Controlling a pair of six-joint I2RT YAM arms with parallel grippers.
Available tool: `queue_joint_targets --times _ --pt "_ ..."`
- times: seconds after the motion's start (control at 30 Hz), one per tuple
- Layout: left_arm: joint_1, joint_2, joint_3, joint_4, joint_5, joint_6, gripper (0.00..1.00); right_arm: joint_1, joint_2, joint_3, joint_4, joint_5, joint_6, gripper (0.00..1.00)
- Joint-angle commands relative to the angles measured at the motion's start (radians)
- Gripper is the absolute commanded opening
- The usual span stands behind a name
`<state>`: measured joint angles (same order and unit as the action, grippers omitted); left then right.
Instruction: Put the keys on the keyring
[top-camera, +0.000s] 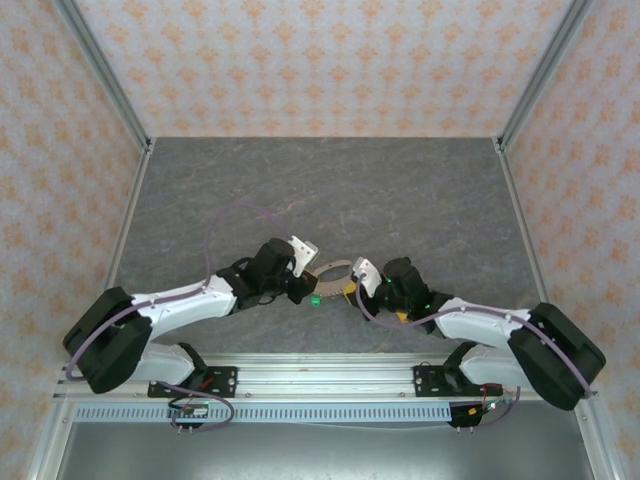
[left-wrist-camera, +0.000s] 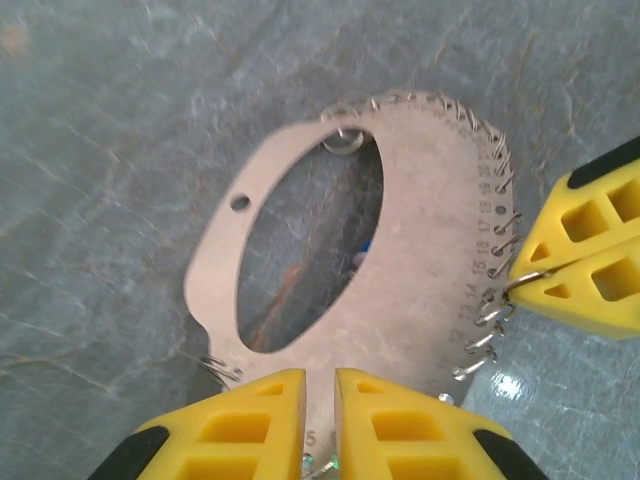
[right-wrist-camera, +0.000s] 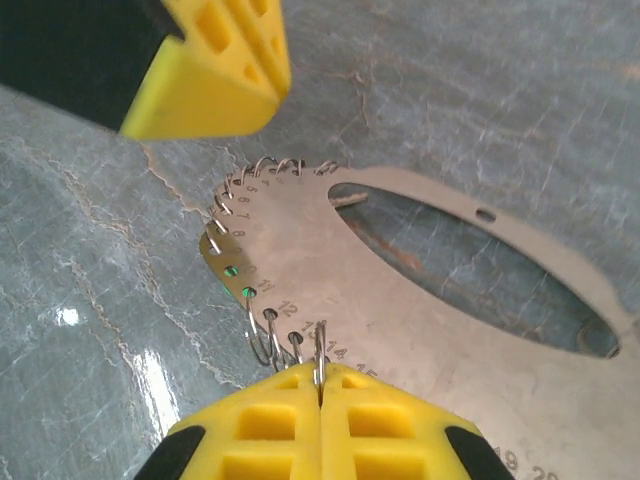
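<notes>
The keyring (top-camera: 335, 268) is a flat grey metal loop (left-wrist-camera: 420, 280) with an oval opening and numbered holes along its rim, many of them carrying small wire rings. It hangs between my two grippers above the table. My right gripper (right-wrist-camera: 320, 375) is shut on one wire ring near the number 14 (right-wrist-camera: 400, 290). My left gripper (left-wrist-camera: 320, 385) has its jaws almost together at the rim by the number 5, where wire and a bit of green lie deep in the gap. A green key (top-camera: 314, 298) sits at its tip, and green shows through two holes (right-wrist-camera: 246, 291).
The grey marbled table (top-camera: 400, 190) stretches far beyond the grippers. Patterned walls with aluminium posts (top-camera: 105, 70) close it on three sides. A metal rail (top-camera: 320, 375) runs along the near edge by the arm bases.
</notes>
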<state>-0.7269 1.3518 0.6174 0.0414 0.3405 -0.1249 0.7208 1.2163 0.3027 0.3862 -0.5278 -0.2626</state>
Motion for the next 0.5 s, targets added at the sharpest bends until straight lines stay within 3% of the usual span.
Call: queue_joint_targets --times 0.0,0.47 --pt "-0.003 0.063 0.02 0.033 0.067 -0.018 0.15 -0.001 0.048 0.001 0.068 -0.005 0.119 0.0" --pt "-0.006 0.321 0.149 0.021 0.111 -0.027 0.12 -0.001 0.139 0.058 -0.088 0.082 0.256 0.0"
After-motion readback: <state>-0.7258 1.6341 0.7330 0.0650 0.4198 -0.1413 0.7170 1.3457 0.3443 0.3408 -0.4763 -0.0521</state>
